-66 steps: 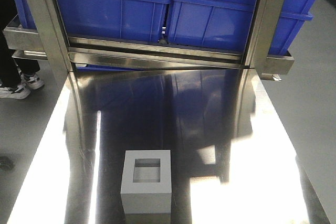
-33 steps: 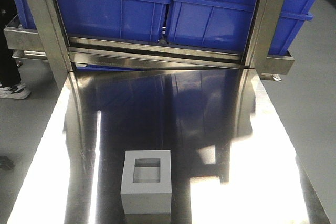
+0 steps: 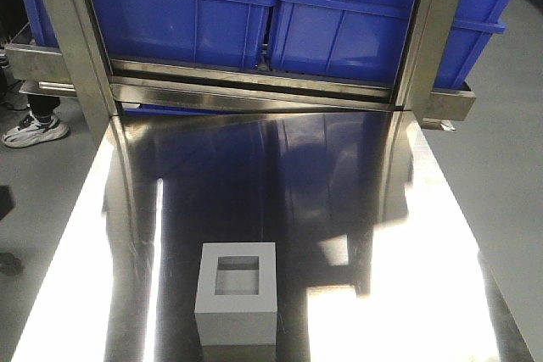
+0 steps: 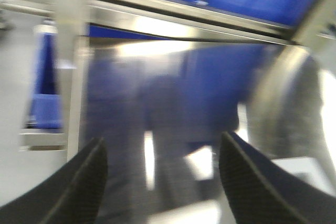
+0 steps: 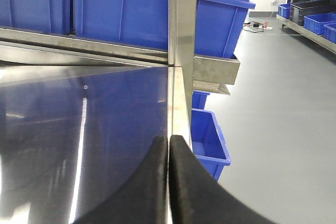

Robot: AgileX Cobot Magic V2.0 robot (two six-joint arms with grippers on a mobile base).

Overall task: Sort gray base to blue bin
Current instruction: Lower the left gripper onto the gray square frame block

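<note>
The task looks to be at the approach step. The gray base (image 3: 236, 292) sits untouched, recess up, near the front edge of the steel worktop (image 3: 339, 209), well apart from the blue bin (image 3: 339, 36) on the rack behind. The left gripper (image 4: 161, 140) hangs over the worktop, spread wide and empty, its view blurred. It likely needs to straddle the block next. The right gripper (image 5: 168, 139) has its fingers pressed together, holding nothing.

A shiny steel worktop (image 3: 356, 209) runs to a steel rail (image 3: 254, 91) between two upright posts (image 3: 72, 40). A white sneaker (image 3: 34, 131) stands on the gray floor (image 3: 501, 167) to its left.
</note>
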